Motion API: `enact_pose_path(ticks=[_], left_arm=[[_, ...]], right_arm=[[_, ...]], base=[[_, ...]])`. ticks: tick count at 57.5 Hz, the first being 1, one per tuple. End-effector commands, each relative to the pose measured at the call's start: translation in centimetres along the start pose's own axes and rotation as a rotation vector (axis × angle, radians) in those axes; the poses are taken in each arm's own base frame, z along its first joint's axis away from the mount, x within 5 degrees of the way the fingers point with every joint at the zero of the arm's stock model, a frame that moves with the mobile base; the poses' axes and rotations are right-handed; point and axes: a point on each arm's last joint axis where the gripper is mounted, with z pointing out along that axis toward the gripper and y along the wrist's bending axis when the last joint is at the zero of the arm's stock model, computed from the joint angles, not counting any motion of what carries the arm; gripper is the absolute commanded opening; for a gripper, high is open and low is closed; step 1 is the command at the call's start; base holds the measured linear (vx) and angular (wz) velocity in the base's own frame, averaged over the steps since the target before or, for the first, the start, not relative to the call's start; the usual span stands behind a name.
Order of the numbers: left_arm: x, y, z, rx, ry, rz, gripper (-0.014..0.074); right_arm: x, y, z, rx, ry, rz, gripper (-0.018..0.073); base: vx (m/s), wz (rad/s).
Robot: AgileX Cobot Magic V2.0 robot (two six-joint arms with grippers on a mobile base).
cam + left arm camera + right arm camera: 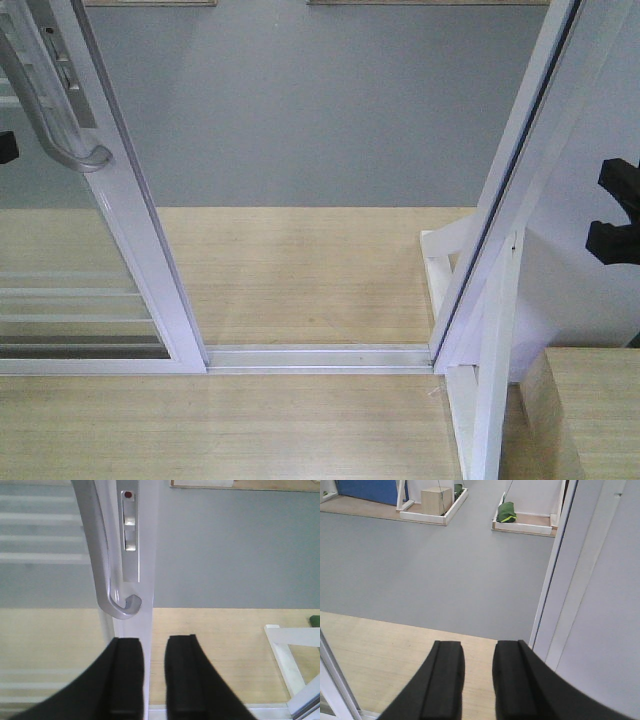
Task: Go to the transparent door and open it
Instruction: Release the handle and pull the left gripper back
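The transparent door stands slid to the left, its glass crossed by thin white bars. Its curved handle ends in a hook on the white stile, beside a small latch with a red dot. My left gripper is open just below the hook. The stile's edge shows in the gap between its black fingers, and nothing is gripped. My right gripper is open and empty over the wooden floor, left of the white door jamb.
The doorway gap lies between the stile and the right jamb, with a floor track across it. A white frame stand and a wooden surface sit at the right. Beyond are grey floor, a cardboard box and a green object.
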Motion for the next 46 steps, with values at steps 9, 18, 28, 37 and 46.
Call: enact_pose_path(ticks=[9, 18, 28, 37, 46], left_arm=[[-2.2, -0.6, -6.0, 0.031, -0.199, -0.036, -0.0008], [-1.6, -1.0, -8.4, 0.071, -0.169, -0.060, -0.0007], [-0.4, -1.3, -11.9, 0.088, -0.181, -0.033, -0.0007], [1.9, -0.9, -13.6, 0.058, -0.325, -0.017, -0.0006], [5.7, -0.5, -14.3, 0.037, -0.470, -0.025, -0.0006]], right_arm=[[-1.6, -0.1, -0.4, 0.004, -0.107, -0.004, 0.0260], [-1.6, -0.1, -0.4, 0.004, -0.107, -0.004, 0.0260], [-1.6, -0.1, -0.4, 0.004, -0.107, -0.004, 0.0260], [-1.6, -0.1, -0.4, 0.004, -0.107, -0.004, 0.0260], [-1.6, -0.1, -0.4, 0.004, -0.107, -0.004, 0.0260]], base=[[0.00, 0.00], [0.00, 0.00], [0.00, 0.00], [0.00, 0.00], [0.00, 0.00]])
